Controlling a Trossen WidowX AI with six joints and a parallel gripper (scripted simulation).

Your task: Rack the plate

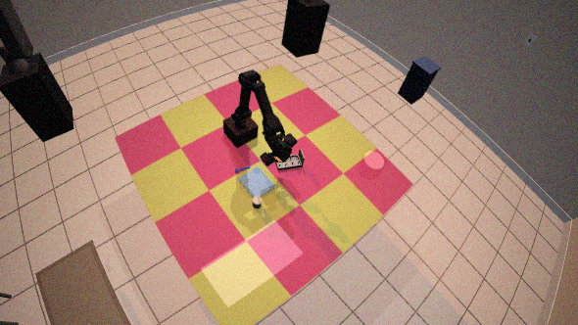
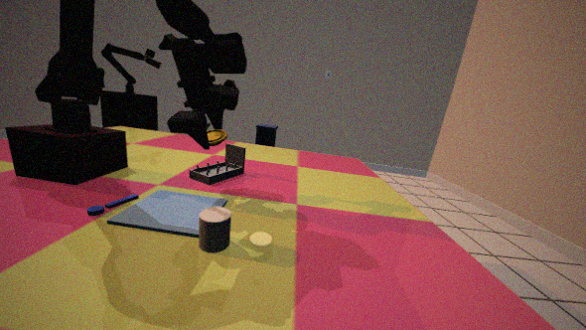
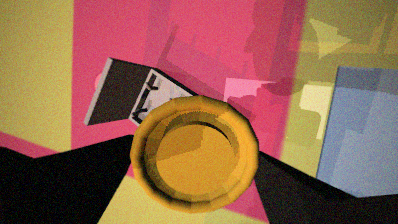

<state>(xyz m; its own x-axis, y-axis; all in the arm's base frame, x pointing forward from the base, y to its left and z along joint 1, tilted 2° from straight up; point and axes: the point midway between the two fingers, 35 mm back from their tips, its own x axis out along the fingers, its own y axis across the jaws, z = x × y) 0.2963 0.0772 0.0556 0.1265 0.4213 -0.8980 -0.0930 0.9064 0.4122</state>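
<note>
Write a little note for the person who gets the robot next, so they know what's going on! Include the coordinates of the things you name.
Gripper (image 2: 211,139) (image 3: 195,150): shut on the yellow plate (image 2: 217,137) (image 3: 197,165), holding it up off the table, not letting go.
Dish rack (image 1: 290,162) (image 2: 219,172) (image 3: 117,92): on a pink square, close by the plate, with its rails facing up.
Done: the plate is picked up.
Left: bring it to the rack, stand it in a slot between the rails, open the fingers, move the arm away.
Careful: the plate looks nearly flat in the exterior view, so it probably needs tipping upright first.
</note>
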